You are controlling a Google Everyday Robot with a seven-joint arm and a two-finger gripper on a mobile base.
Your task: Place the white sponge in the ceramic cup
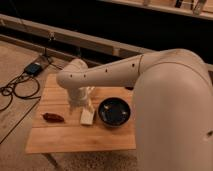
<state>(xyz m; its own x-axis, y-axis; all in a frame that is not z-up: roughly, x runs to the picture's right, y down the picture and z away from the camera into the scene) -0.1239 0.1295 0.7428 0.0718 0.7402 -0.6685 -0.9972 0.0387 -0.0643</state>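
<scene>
End effector (85, 105) low, nr white sponge (87, 117).

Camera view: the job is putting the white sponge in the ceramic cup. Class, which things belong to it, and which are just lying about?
Belongs to the job: white sponge on the wooden table; tool, just above the sponge. The cup is the dark bowl right of the sponge.
Lying about: reddish-brown object left of the sponge; cables on the floor.
</scene>
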